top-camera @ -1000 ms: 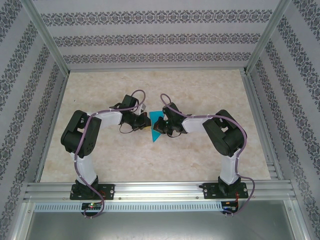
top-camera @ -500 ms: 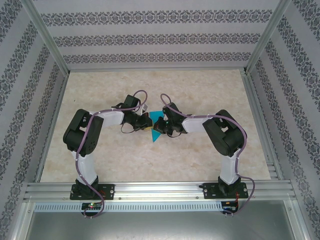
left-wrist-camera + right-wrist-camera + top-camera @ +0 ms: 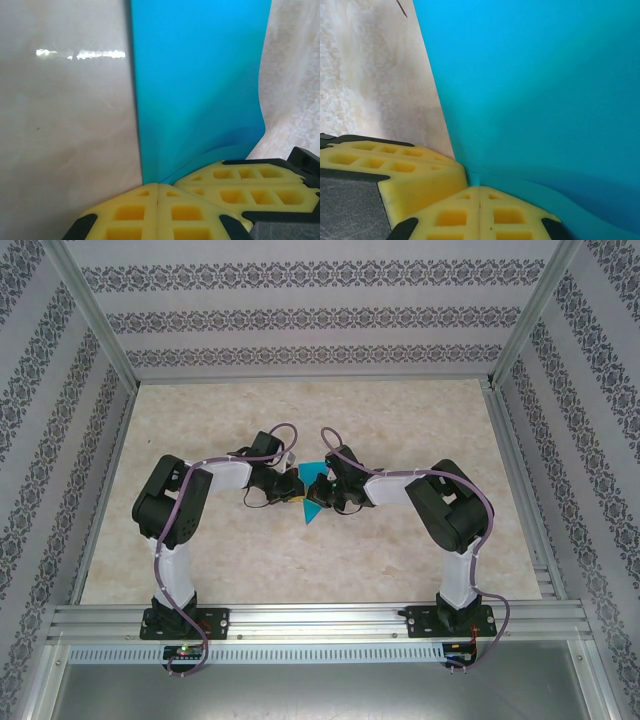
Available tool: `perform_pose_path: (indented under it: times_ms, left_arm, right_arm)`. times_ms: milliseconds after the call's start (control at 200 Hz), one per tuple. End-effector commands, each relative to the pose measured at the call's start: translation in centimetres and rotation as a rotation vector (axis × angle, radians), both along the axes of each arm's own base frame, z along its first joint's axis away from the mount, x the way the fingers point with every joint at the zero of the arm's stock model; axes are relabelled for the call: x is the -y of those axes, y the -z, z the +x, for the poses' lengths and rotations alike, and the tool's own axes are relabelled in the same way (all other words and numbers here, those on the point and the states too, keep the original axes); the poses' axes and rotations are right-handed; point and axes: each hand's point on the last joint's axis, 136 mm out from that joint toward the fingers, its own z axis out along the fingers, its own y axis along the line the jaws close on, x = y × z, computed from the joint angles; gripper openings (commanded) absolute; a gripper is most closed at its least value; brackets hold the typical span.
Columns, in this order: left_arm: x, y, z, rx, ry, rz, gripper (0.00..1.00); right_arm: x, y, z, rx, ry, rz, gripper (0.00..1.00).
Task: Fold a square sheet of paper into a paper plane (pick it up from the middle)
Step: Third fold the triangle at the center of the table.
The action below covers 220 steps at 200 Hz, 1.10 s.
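On a marbled surface (image 3: 200, 560), left claw (image 3: 158, 187) and right claw (image 3: 479, 190) clench the blue paper (image 3: 200, 90) mid-fold; the next move likely calls for pressing the crease.

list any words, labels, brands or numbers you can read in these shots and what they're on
None can be read.
blue paper: plain, no print.
yellow finger pads: unmarked.
wallpaper: ornament bands, no letters.
small boards at the arm bases: any markings are too small to read.
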Motion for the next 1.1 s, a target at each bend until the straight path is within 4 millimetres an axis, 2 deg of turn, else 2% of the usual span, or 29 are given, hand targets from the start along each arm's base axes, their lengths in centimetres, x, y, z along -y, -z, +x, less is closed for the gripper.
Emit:
perform_pose_path:
  times_ms: [0,205,350,614,874,979,1094]
  left_arm:
    - [-1.0,1.5,-0.2,0.001,0.015,0.105,0.0]
    - [-1.9,2.9,-0.8,-0.011,0.039,0.192,0.0]
    - [-2.2,3.5,-1.2,-0.017,0.051,0.231,0.0]
    - [-2.2,3.5,-1.1,-0.011,0.058,0.259,0.0]
    - [-1.9,3.1,-0.8,-0.001,0.061,0.256,0.0]
    - [-1.3,1.8,-0.2,0.029,0.064,0.225,0.0]
    - [0.3,-1.4,0.7,0.095,0.076,0.133,0.0]
  right_arm:
    - [1.4,1.2,-0.7,-0.043,0.021,-0.041,0.0]
    - [0.3,-2.5,0.4,0.043,-0.004,0.044,0.03]
    - [0.9,-2.8,0.2,0.049,-0.002,0.049,0.04]
    - [2.4,-0.9,-0.9,0.006,0.025,0.007,0.04]
    - [3.0,1.0,-1.4,-0.033,0.038,-0.03,0.03]
    - [3.4,1.5,-1.6,-0.045,0.047,-0.052,0.03]
    - [3.7,1.9,-1.7,-0.056,0.056,-0.065,0.03]
